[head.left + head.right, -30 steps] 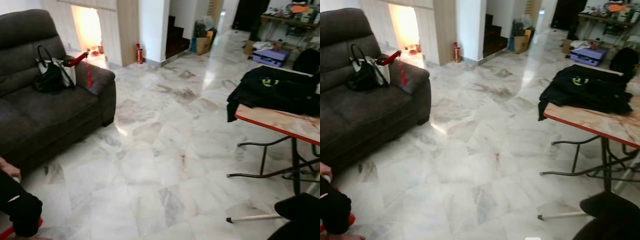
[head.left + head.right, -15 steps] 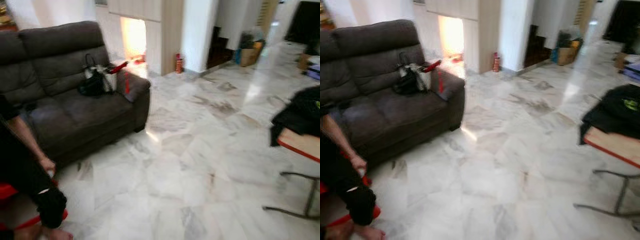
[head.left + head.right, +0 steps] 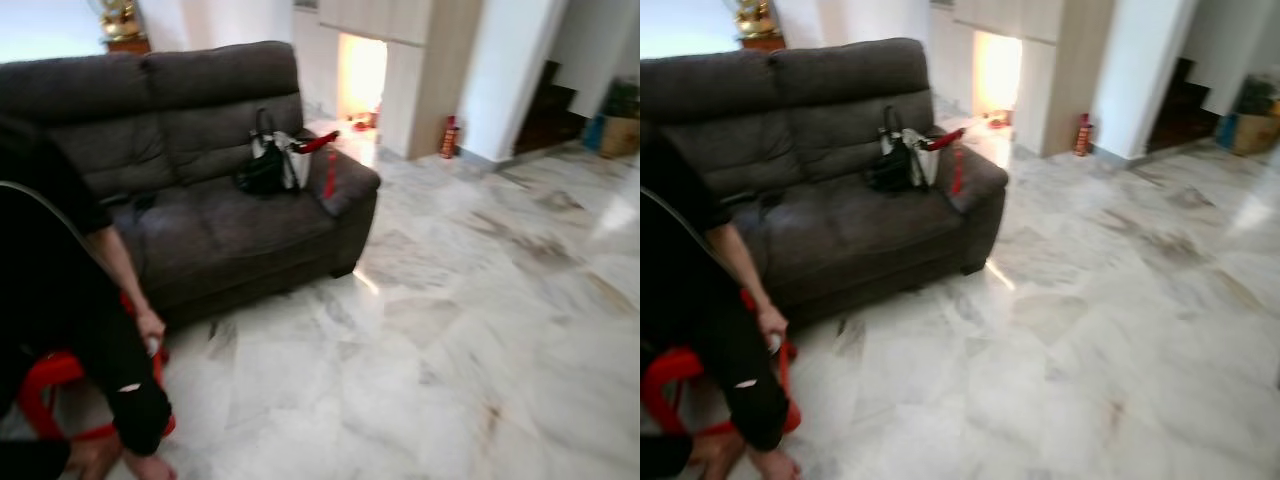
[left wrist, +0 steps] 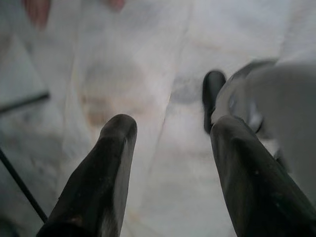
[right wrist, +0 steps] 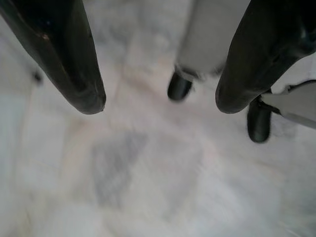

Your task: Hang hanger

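I see no hanger in these frames. My left gripper (image 4: 170, 129) hangs open over the marble floor (image 4: 148, 74), nothing between its black fingers (image 4: 116, 143). My right gripper (image 5: 160, 103) is also open above the floor, holding nothing; the robot's own grey legs and black feet (image 5: 178, 86) stand below it. In the eye views a dark grey sofa (image 3: 210, 215) stands at the left, with a black handbag (image 3: 265, 165) and a red strap (image 3: 318, 143) on its arm end.
A person in black (image 3: 70, 300) sits at the near left on a red stool (image 3: 50, 385), one hand hanging by the knee. A red fire extinguisher (image 3: 449, 137) stands by the white pillar (image 3: 505, 75). White marble floor (image 3: 480, 340) spreads to the right.
The camera has swung left: the table with black clothes has left the picture, the sofa has come to the middle left, and more of the seated person shows.
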Controlling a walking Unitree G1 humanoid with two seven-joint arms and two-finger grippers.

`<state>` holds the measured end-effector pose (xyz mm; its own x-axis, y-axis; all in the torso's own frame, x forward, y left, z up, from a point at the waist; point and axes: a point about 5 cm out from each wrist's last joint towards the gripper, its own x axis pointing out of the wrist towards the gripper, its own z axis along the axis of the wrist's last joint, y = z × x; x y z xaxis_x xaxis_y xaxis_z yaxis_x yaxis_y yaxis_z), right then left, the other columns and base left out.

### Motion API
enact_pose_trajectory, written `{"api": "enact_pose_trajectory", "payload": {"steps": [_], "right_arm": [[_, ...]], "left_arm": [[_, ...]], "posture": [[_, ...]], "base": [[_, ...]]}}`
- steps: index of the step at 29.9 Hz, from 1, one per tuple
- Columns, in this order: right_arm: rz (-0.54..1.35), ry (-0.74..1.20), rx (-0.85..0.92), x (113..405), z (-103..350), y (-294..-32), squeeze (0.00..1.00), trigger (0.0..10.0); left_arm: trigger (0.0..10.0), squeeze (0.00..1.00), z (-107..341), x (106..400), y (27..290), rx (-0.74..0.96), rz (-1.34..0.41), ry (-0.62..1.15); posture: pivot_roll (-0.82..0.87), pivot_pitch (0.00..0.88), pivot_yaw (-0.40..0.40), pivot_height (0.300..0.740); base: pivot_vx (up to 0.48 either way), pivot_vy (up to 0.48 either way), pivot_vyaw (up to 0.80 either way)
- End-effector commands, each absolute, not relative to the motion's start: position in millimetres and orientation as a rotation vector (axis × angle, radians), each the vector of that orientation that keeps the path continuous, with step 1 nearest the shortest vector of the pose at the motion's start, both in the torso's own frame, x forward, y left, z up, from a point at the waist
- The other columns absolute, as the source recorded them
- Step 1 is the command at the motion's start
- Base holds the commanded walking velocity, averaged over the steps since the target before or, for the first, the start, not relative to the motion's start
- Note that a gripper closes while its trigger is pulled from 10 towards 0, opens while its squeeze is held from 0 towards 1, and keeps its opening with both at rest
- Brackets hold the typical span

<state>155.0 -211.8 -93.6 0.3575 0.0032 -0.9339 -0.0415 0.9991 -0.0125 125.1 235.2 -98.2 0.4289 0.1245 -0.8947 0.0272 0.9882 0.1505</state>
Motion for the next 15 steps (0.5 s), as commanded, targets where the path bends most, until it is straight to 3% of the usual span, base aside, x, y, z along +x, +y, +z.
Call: {"api": "enact_pose_trajectory", "payload": {"steps": [1, 4, 15], "right_arm": [[0.055, 1.133, 0.01, 166.2, -89.9, -204.5, 0.0, 10.0], [0.043, 1.135, 0.025, 165.7, -90.2, -204.3, 0.0, 10.0], [0.05, 1.148, 0.022, 166.7, -90.0, -203.0, 0.0, 10.0]], "left_arm": [[10.0, 0.0, -98.9, 123.2, 235.3, 0.12, 0.075, 1.135], [10.0, 0.0, -98.9, 123.3, 235.4, 0.118, 0.077, 1.134], [10.0, 0.0, -98.3, 124.7, 236.3, 0.111, 0.09, 1.13]], "posture": [[0.12, 0.0, -0.038, 0.74], [0.13, 0.0, -0.042, 0.74], [0.14, 0.0, -0.044, 0.74]], "base": [[0.326, 0.0, 0.8], [0.332, 0.0, 0.45], [0.346, 0.0, -0.78]]}}
